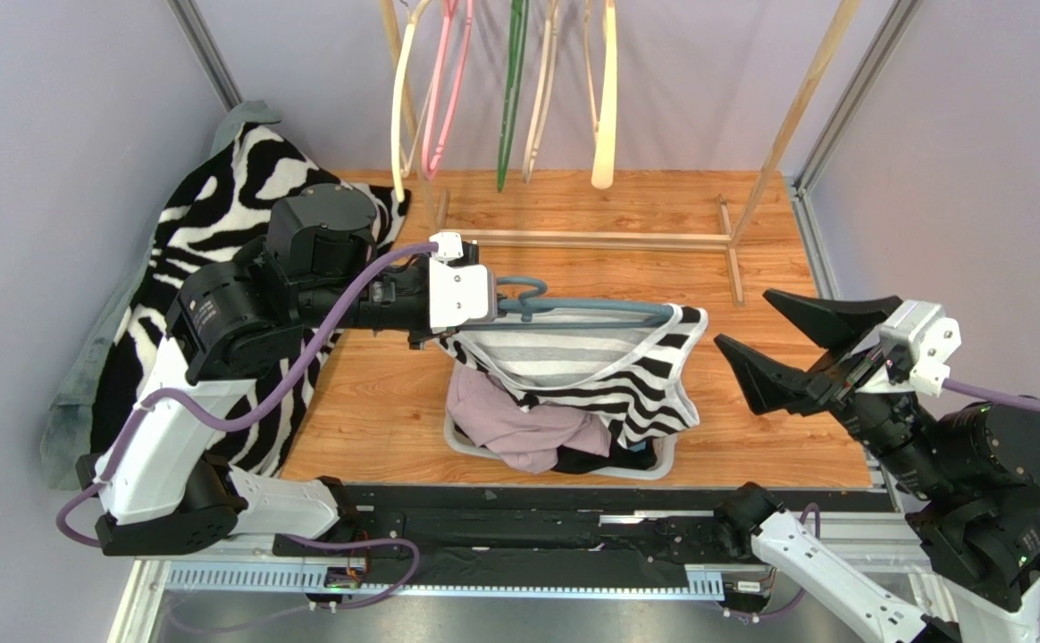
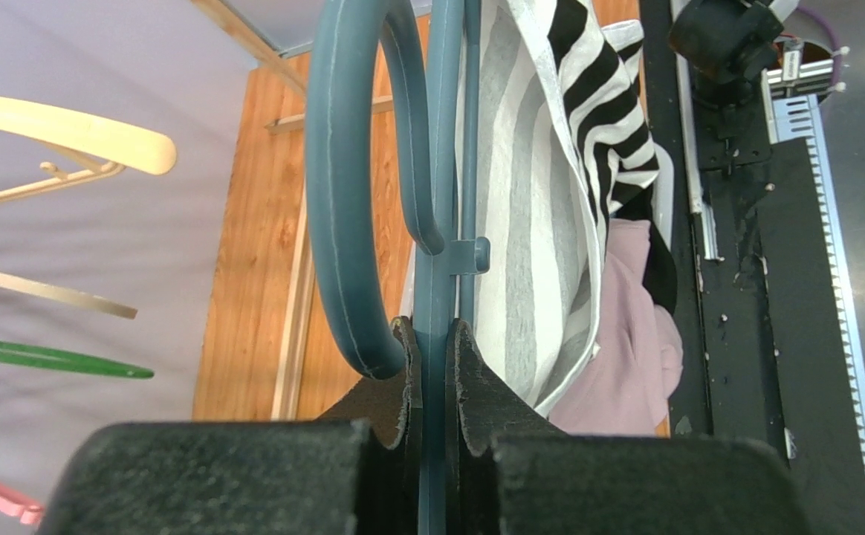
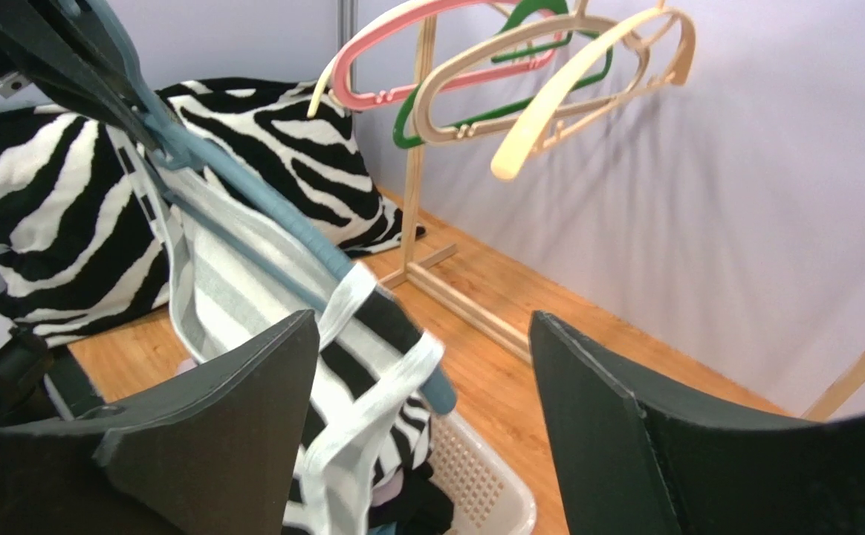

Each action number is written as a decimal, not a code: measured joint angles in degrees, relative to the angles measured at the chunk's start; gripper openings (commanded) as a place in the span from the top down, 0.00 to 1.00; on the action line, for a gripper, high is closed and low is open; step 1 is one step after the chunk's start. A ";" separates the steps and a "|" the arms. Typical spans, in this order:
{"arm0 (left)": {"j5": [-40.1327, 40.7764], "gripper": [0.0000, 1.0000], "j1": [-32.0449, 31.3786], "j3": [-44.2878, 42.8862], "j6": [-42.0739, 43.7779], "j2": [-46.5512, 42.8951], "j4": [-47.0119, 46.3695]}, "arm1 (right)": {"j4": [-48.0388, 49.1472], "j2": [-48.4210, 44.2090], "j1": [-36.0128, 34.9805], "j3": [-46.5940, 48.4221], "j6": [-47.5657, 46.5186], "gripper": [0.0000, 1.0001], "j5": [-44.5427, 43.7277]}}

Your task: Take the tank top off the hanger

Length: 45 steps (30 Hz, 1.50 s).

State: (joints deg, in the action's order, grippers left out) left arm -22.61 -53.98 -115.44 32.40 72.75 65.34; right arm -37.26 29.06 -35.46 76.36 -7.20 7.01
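Observation:
A black-and-white striped tank top point(image 1: 620, 369) hangs on a blue-grey hanger point(image 1: 579, 308), held level above a white basket. My left gripper point(image 1: 492, 298) is shut on the hanger's bar just left of the hook point(image 2: 342, 167), pads pinching the bar in the left wrist view point(image 2: 435, 334). The top's fabric point(image 2: 593, 123) drapes to the right of that bar. My right gripper point(image 1: 746, 322) stands open to the right of the garment, touching nothing. In the right wrist view its jaws point(image 3: 424, 323) frame the hanger's end point(image 3: 439, 392), where a white strap point(image 3: 387, 368) is still looped over it.
The white basket point(image 1: 664, 462) under the top holds pink point(image 1: 526, 429) and dark clothes. A zebra-print cushion point(image 1: 217, 201) lies at the left. A wooden rack point(image 1: 593, 239) at the back carries several coloured hangers point(image 1: 512, 81). Black rails run along the near edge.

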 measured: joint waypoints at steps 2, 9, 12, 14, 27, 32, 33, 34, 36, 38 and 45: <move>0.83 1.00 0.00 0.02 -0.15 0.00 -0.37 | 0.17 -2.03 0.00 -2.82 2.34 0.30 -0.50; 1.53 1.00 0.00 0.00 -0.24 0.17 -0.92 | 1.31 -5.86 0.00 -16.90 12.63 0.37 2.58; 1.53 1.00 0.00 0.00 -0.24 0.28 -0.92 | 1.99 -5.51 0.00 -19.21 15.47 0.41 3.61; 1.53 1.00 0.00 0.00 -0.24 0.28 -0.92 | 3.50 -4.76 0.00 -19.30 16.90 0.49 4.33; 1.55 1.00 0.00 0.02 -0.17 0.28 -0.90 | 8.33 -2.51 0.00 -16.33 21.18 1.00 5.33; 1.95 1.00 0.00 1.09 -0.09 -0.33 -0.90 | 4.50 -3.43 0.00 -11.63 21.22 1.00 -4.35; 1.99 1.00 0.02 1.31 -0.04 -0.50 -0.85 | 3.82 -3.65 0.00 -10.88 21.22 1.00 -7.15; 2.01 1.00 0.02 1.68 0.02 -0.83 -0.85 | 3.43 -3.85 0.00 -10.45 21.18 1.00 -9.84; 2.03 1.00 0.13 2.27 0.07 -1.62 -0.74 | 2.84 -4.00 0.00 -10.16 20.90 1.00 -15.98; 1.90 1.00 0.63 2.49 0.04 -2.58 -0.57 | 1.46 -3.54 0.00 -10.32 20.63 1.00 -20.44; 0.61 1.00 2.54 2.45 0.02 -5.62 -0.37 | -1.84 2.84 0.00 -12.66 19.98 1.00 -23.80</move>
State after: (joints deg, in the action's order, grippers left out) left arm -22.00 -51.44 -112.99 32.42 67.13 64.97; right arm -39.09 31.90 -35.46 63.70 12.78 -16.80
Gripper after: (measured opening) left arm 0.048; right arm 0.011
